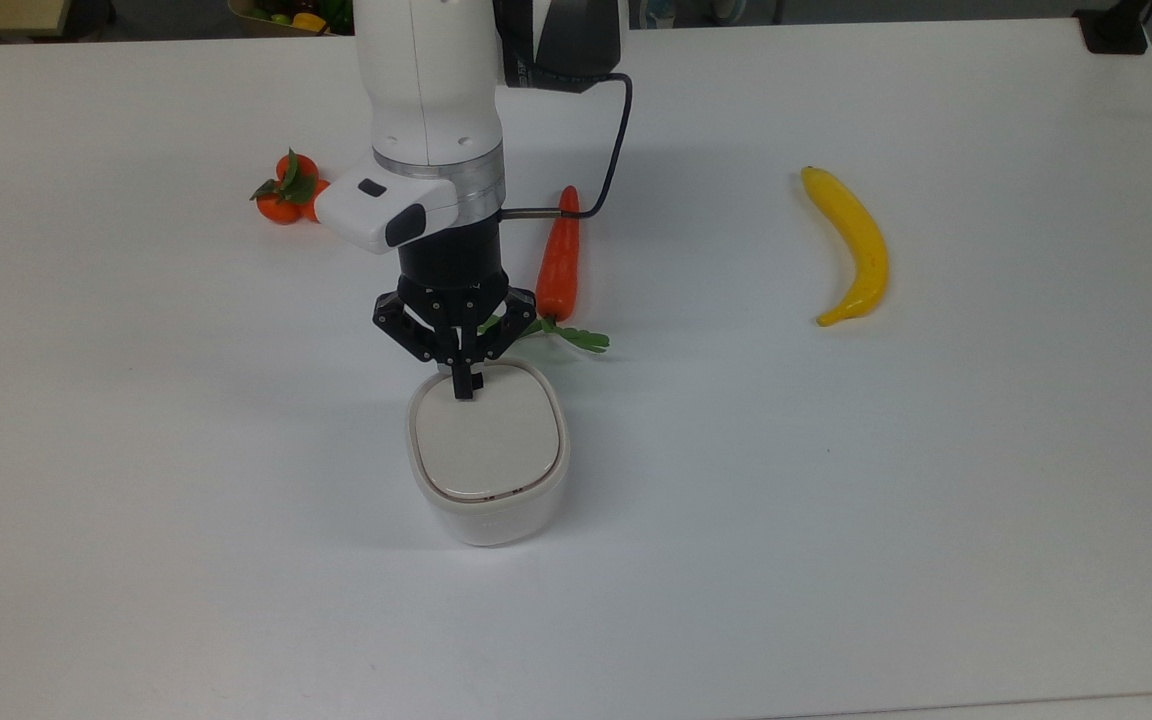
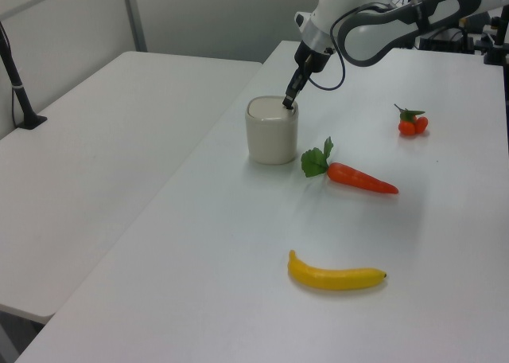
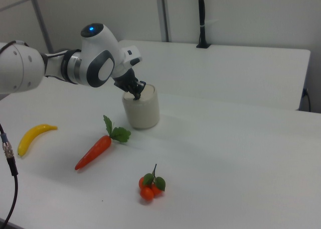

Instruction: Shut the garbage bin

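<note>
Garbage bin (image 1: 488,495) stands mid-table (image 1: 836,500), beige lid (image 1: 486,437) lying nearly flat. Clenched gripper (image 1: 462,388), grasping nothing, touches the lid's far edge by the carrot (image 1: 558,258). Best to press straight down gently until the lid seats, avoiding sideways drag that could tip the bin.

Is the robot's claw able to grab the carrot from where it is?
Not without moving over to it and opening first. The gripper sits shut on the bin's lid, and the carrot lies close beside it on bare table, nothing between them.

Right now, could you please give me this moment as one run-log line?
gripper: shut, tips on lid's rear edge | bin: lid flat, looks closed | carrot: beside bin
</note>
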Motion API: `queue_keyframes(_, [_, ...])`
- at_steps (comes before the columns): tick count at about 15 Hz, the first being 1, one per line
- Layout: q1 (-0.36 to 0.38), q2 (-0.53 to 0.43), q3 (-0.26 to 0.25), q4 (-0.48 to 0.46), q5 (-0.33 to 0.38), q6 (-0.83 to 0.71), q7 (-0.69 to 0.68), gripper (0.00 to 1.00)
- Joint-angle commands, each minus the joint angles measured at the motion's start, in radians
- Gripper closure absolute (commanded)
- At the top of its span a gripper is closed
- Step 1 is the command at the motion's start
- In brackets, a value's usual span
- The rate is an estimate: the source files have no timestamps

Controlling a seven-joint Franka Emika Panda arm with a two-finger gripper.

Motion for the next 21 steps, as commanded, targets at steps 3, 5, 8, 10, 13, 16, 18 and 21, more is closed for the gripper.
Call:
queue_keyframes(3, [-0.002,-0.004,0.004,-0.025,-0.019,-0.021,-0.013,1.0])
queue_keyframes(5, [-0.005,-0.052,0.004,-0.024,-0.013,-0.05,-0.007,1.0])
queue_keyframes(8, [-0.017,-0.138,0.004,-0.019,-0.001,-0.174,-0.006,0.99])
queue_keyframes(10, [-0.017,-0.19,0.002,-0.018,0.028,-0.269,0.0,0.76])
queue_keyframes(13, [-0.042,-0.288,-0.001,-0.018,0.081,-0.448,0.042,0.22])
queue_keyframes(16, [-0.051,-0.401,-0.007,-0.019,0.082,-0.661,0.08,0.0])
queue_keyframes(18, [-0.049,-0.44,-0.007,-0.019,0.081,-0.766,0.088,0.0])
queue_keyframes(21, [-0.037,-0.484,-0.009,-0.025,0.07,-0.841,0.082,0.0])
